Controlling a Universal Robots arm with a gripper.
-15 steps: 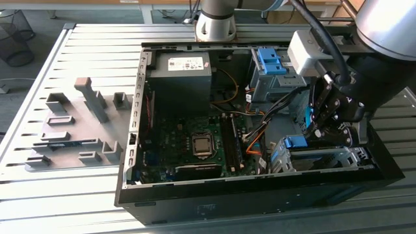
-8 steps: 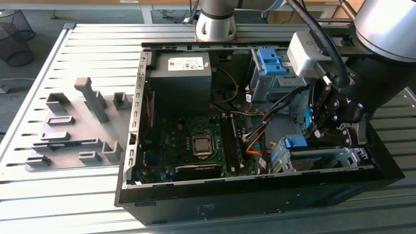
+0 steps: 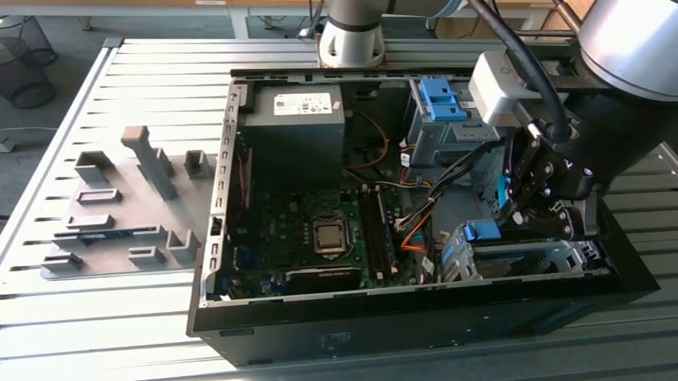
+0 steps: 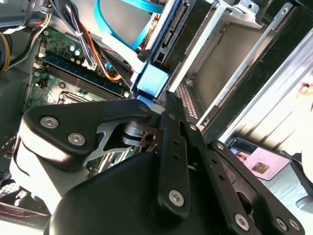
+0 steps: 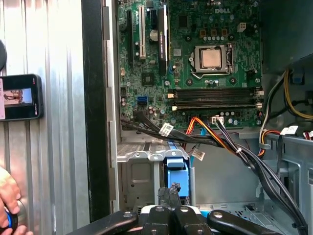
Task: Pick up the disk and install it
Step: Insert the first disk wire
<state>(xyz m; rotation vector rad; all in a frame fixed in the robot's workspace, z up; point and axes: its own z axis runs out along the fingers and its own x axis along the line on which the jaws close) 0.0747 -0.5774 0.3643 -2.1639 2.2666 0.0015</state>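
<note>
The disk's blue plastic end (image 5: 176, 168) sits in a slot of the grey drive cage (image 5: 139, 156) at the computer case's front corner; its silver body is hidden inside the cage. The same blue end (image 3: 482, 232) shows on the exterior view's right, and in the second wrist view as a blue end (image 4: 152, 81). My gripper (image 5: 169, 190) hangs just over that blue end, fingers pressed together with nothing between them. Whether they touch it I cannot tell. In the exterior view my gripper (image 3: 535, 208) is right above the cage (image 3: 529, 258).
The open case holds the motherboard (image 3: 317, 230), a grey power supply (image 3: 297, 119), cable bundles (image 5: 220, 142) and an upper cage with a bare blue bracket (image 3: 440, 99). A grey fixture tray (image 3: 122, 206) lies on the exterior view's left. A phone (image 5: 19, 97) and a person's hand (image 5: 7, 196) are beside the case.
</note>
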